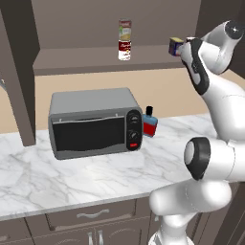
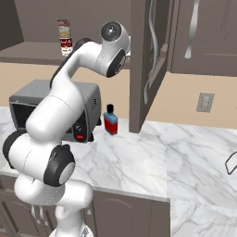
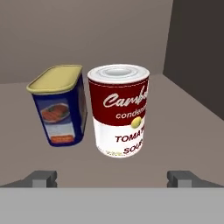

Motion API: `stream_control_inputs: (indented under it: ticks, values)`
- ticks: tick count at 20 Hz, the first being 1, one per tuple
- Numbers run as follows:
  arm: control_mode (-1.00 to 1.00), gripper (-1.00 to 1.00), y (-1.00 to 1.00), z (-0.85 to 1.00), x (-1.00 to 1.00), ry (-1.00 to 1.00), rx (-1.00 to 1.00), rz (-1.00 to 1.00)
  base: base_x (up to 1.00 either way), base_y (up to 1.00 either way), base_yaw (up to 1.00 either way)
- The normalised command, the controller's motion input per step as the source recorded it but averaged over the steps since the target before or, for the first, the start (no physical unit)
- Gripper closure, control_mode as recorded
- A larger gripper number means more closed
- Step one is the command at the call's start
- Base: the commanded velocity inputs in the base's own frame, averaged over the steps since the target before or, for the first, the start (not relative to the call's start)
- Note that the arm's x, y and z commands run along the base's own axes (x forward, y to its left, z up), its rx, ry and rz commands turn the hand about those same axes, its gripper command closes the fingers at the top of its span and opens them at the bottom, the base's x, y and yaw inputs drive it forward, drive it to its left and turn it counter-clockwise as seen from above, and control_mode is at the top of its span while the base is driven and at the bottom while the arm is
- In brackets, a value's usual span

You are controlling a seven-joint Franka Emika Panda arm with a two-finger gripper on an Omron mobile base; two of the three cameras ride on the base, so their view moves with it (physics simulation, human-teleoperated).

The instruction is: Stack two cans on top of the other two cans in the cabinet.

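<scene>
On the cabinet shelf (image 1: 81, 61) stands a stack: a cream-green can (image 1: 125, 29) on top of a red-and-white can (image 1: 124, 50), the same stack (image 2: 64, 37) showing left of the arm. Further right on the shelf a blue-and-yellow can (image 3: 59, 107) and a second red-and-white can (image 3: 119, 111) stand upright side by side, nearly touching. My gripper (image 3: 113, 179) is open wide just in front of them, roughly centred on the red-and-white can, with nothing between its fingertips (image 3: 41, 178). The blue can (image 1: 175, 46) peeks out beside my hand.
A grey toaster oven (image 1: 93, 124) sits on the marble counter (image 1: 72, 177) under the shelf, with a small blue-and-red bottle (image 1: 150, 125) at its right. The cabinet's dark side wall (image 3: 197, 52) stands close on the right of the cans. An open cabinet door (image 2: 155, 55) hangs right of the arm.
</scene>
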Motion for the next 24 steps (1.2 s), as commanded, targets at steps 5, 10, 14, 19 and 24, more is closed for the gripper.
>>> stream_control_inputs:
  ticks: [5, 10, 14, 19, 24]
  values:
    - [-1.00, -1.00, -0.09, 0.00, 0.25, 0.00, 0.00, -0.03, 0.00, 0.00, 0.00]
    - [-1.00, -1.00, -0.02, 0.00, 0.26, 0.00, 0.00, -0.01, 0.00, 0.00, 0.00]
    - [-1.00, -1.00, -0.08, 0.00, 0.26, 0.00, 0.00, 0.00, 0.00, 0.00, 0.00]
    - [-1.00, -1.00, -0.15, 0.00, 0.12, 0.00, 0.00, 0.00, 0.00, 0.00, 0.00]
    - [-1.00, -1.00, -0.14, -0.01, 0.05, 0.01, 0.00, 0.00, 0.00, 0.00, 0.00]
